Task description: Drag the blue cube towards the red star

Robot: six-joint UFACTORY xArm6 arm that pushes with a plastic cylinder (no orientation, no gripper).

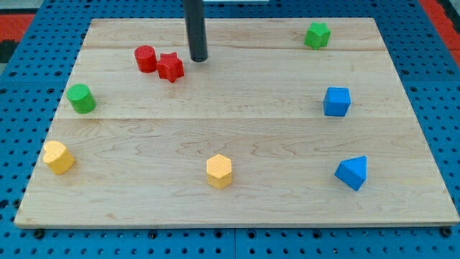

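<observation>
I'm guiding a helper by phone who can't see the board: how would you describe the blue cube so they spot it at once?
Start at the wooden board's right edge, about halfway up. The blue cube sits there, below the green block and above the other blue block. That one is wedge-shaped; this one has square faces.
</observation>
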